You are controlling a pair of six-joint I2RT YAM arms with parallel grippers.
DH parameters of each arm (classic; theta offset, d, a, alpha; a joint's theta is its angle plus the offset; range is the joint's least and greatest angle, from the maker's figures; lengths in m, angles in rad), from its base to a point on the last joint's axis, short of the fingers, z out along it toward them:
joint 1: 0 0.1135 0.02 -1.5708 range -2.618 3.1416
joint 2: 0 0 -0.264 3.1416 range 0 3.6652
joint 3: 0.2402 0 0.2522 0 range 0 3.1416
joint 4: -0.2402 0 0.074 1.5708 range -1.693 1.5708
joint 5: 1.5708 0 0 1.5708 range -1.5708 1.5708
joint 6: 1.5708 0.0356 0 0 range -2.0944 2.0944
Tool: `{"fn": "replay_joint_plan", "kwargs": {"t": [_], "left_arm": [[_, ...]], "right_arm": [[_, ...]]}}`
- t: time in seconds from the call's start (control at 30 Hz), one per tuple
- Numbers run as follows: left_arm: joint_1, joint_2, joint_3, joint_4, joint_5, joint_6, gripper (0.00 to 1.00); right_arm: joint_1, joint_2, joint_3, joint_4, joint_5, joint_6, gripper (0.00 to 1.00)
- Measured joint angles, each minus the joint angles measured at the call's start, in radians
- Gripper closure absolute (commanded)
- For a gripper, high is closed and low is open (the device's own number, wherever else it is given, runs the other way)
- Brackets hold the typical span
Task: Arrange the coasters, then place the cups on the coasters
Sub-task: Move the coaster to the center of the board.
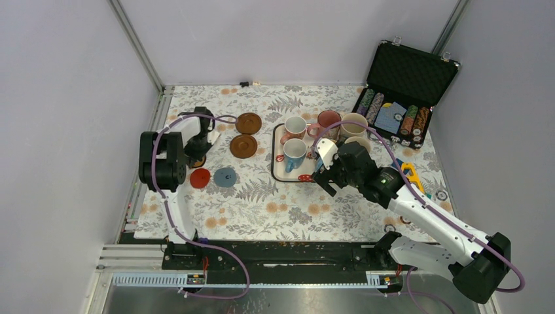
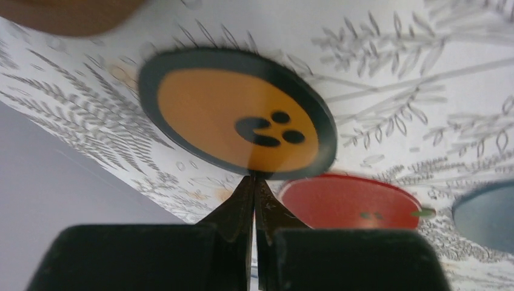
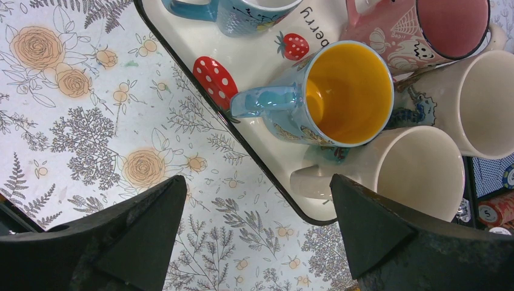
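My left gripper (image 2: 254,180) is shut, its tips pinching the near rim of the black coaster with the orange centre (image 2: 236,118). Beside it lie the red coaster (image 2: 351,203) and the grey-blue coaster (image 2: 485,215). Two dark brown coasters (image 1: 249,122) (image 1: 243,146) lie further back on the table. My right gripper (image 3: 257,182) hangs open above the tray's near corner, holding nothing. Just past it stand the blue cup with yellow inside (image 3: 348,91), two cream cups (image 3: 418,170) (image 3: 491,103) and the pink cup (image 3: 448,24).
The white tray (image 1: 277,167) holds the cups at the table's centre. An open black case of poker chips (image 1: 406,98) stands at the back right. A yellow tool (image 1: 412,175) lies right of the tray. The table's left edge runs close to my left arm.
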Motion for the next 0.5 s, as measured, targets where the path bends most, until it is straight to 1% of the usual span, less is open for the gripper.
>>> {"fn": "replay_joint_plan", "kwargs": {"t": [0.13, 0.23, 0.27, 0.33, 0.4, 0.43, 0.47, 0.5], "left_arm": [[0.003, -0.050, -0.056, -0.009, 0.015, -0.002, 1.00], [0.016, -0.142, -0.082, -0.014, 0.066, -0.023, 1.00], [0.024, -0.181, -0.086, -0.016, 0.082, -0.029, 0.98], [0.061, -0.311, -0.094, -0.012, 0.142, -0.055, 0.80], [0.117, -0.449, -0.101, -0.001, 0.208, -0.073, 0.55], [0.169, -0.546, -0.124, 0.020, 0.260, -0.091, 0.44], [0.205, -0.611, -0.143, 0.029, 0.288, -0.088, 0.32], [0.256, -0.696, -0.183, 0.053, 0.323, -0.099, 0.28]], "right_arm": [[0.000, 0.000, 0.000, 0.000, -0.001, 0.005, 0.04], [0.000, 0.014, 0.011, -0.011, -0.001, 0.012, 0.05], [0.000, 0.027, 0.024, -0.020, -0.002, 0.015, 0.06], [0.000, 0.064, 0.076, -0.047, -0.007, 0.019, 0.06], [0.000, 0.100, 0.138, -0.073, -0.023, 0.020, 0.07], [0.000, 0.122, 0.181, -0.091, -0.030, 0.019, 0.07], [0.000, 0.144, 0.224, -0.100, -0.036, 0.019, 0.07], [0.002, 0.174, 0.283, -0.113, -0.045, 0.018, 0.06]]}}
